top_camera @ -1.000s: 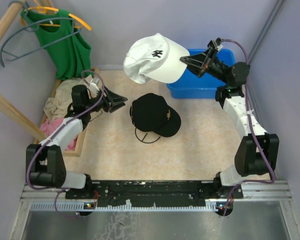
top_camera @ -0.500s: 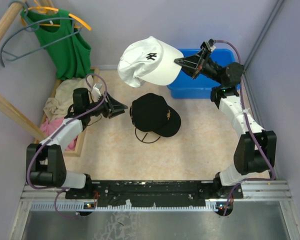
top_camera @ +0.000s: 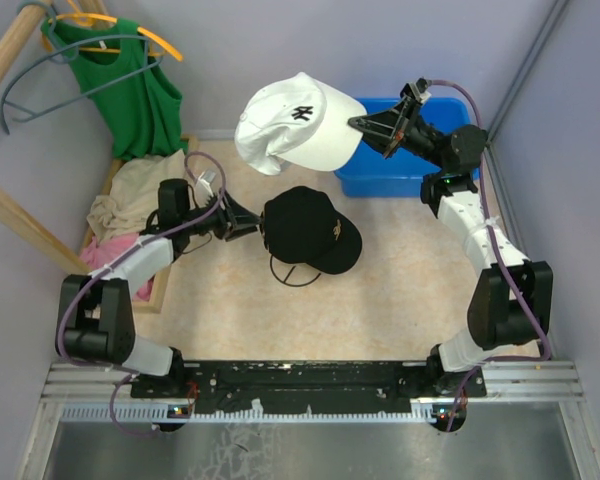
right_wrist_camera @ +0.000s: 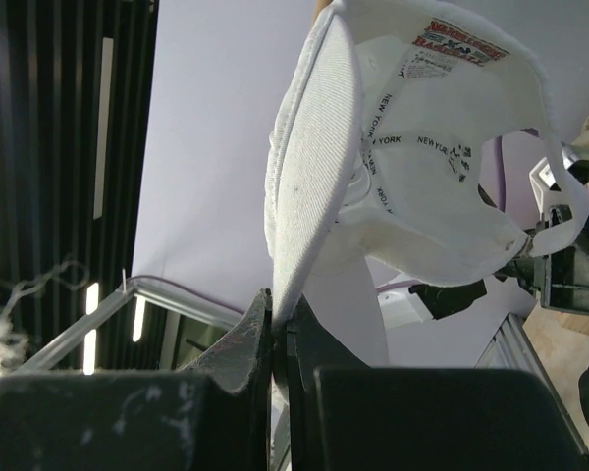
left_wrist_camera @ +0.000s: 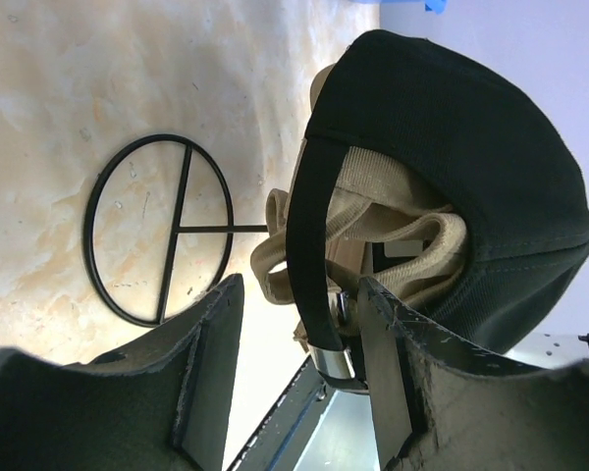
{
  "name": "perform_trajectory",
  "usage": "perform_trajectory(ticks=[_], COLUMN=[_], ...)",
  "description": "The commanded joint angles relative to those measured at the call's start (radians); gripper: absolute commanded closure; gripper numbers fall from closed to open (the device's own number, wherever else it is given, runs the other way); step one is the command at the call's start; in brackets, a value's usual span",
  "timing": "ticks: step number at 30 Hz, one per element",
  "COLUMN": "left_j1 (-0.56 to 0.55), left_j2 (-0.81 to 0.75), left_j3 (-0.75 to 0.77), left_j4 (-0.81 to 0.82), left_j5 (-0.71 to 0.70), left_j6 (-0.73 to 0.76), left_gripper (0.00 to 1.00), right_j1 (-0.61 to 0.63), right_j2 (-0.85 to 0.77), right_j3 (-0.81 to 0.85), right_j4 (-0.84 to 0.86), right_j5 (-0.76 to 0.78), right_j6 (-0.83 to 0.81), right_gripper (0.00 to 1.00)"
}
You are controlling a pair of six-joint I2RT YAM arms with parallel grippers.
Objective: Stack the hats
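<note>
Right wrist: "NEW YORK" printed inside white cap (right_wrist_camera: 422, 196).

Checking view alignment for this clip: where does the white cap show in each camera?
Top external: white cap, upper centre, held aloft, brim pinched in the right end effector.
Left wrist: not in it.
Right wrist: upper centre, underside facing the camera.
Shared landmark: black cap, in top external and left wrist.

Overhead view looks from behind both arms, wrist views close behind left claw (left_wrist_camera: 294, 304), right claw (right_wrist_camera: 278, 324), sharing black cap (left_wrist_camera: 452, 147), white cap (right_wrist_camera: 432, 177).
</note>
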Motion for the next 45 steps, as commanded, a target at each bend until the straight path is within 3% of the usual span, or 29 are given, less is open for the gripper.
perform_trajectory(ticks=[1,12,16,32,45], left_j1=[-0.030,-0.033,-0.033,-0.033,-0.033], left_j2=[0.040,0.117,0.164,0.351,0.382], left_j3=[-0.001,-0.133,-0.185,-0.291,-0.284], left_j4=[0.095,0.469,0.651,1.134,1.190], left_j5=[-0.006,0.021,0.045,0.085,0.091], left_j6=[-0.018,-0.230,-0.326,-0.599,-0.629], left_gripper=[0.44,0.77,0.79,0.92,0.96], right_j1=[0.011,0.087,0.118,0.150,0.208], right_j2=[-0.019,-0.003,-0.005,0.061,0.208], right_j3=[0.017,-0.062,-0.125,-0.313,-0.155], right_j4=[0.054,0.117,0.117,0.201,0.414], right_j5=[0.018,0.033,0.036,0.031,0.099], right_j6=[0.003,0.019,0.003,-0.018,0.110], right_gripper=[1.00,1.00,1.00,1.00,1.00])
